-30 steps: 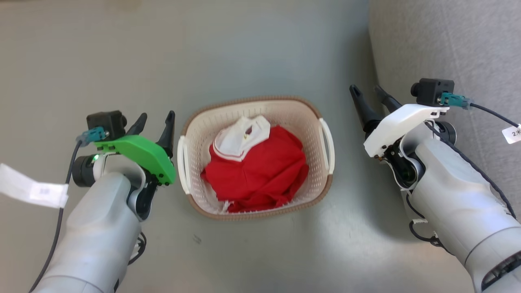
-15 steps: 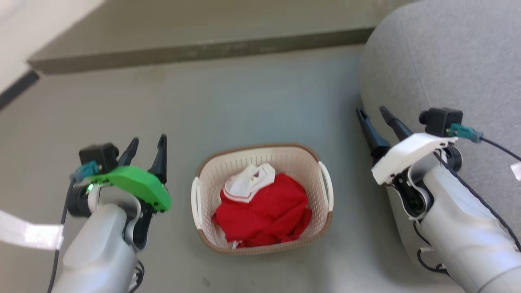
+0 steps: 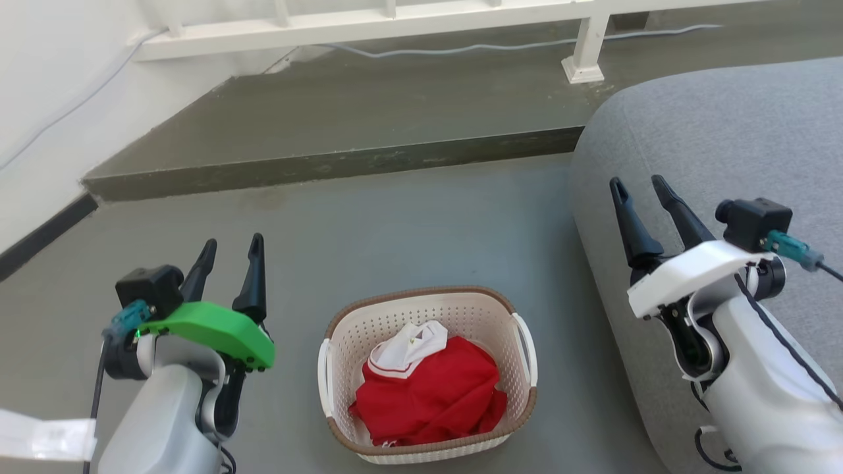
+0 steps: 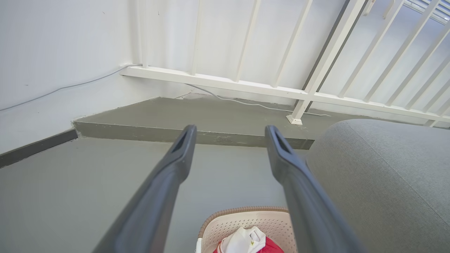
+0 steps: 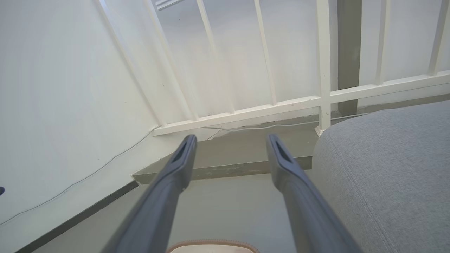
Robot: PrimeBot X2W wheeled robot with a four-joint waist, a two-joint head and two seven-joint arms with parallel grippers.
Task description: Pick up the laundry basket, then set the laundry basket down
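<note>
One laundry basket [image 3: 421, 316], one red shirt [image 3: 435, 395] inside, left hand [image 3: 233, 241] released, right hand [image 3: 636, 180] released

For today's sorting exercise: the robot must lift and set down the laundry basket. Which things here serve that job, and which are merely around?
Job: laundry basket, left gripper, right gripper.
Around: red shirt, grey sofa, white railing, cable.
</note>
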